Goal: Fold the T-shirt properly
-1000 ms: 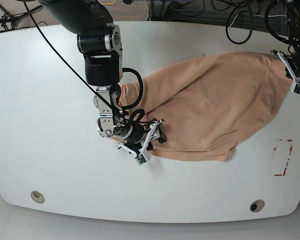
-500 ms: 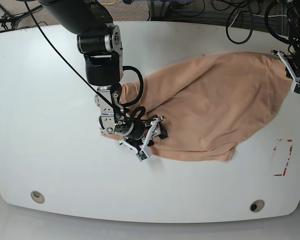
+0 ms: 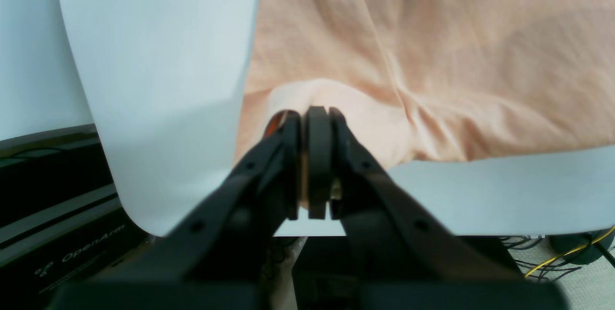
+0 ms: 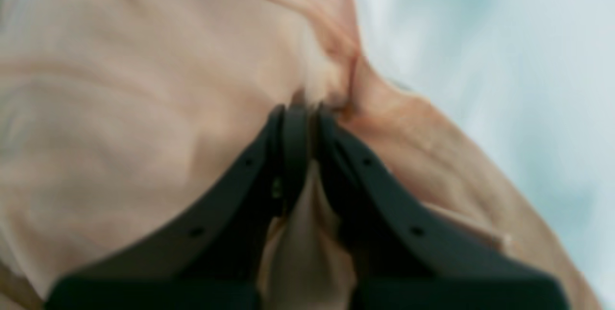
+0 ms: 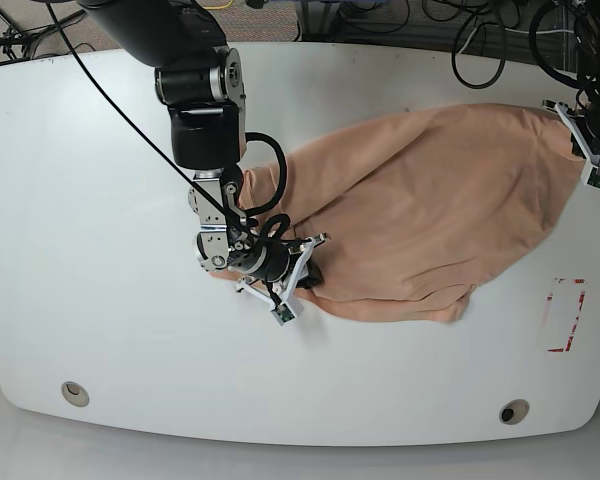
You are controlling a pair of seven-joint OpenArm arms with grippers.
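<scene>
White tabletop [image 5: 100, 200] lies under me. My left gripper [image 3: 310, 122] pinches the T-shirt [image 5: 420, 210] at its far corner near the table's edge; my right gripper [image 4: 302, 113] clamps a bunched fold at the opposite end, cloth spread between them.

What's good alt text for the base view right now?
A peach T-shirt lies bunched on a white table, stretched between two robot arms. The right gripper pinches its near-left edge and the left gripper holds its far-right corner at the table's edge. A red rectangle outline marks the table nearby.
</scene>
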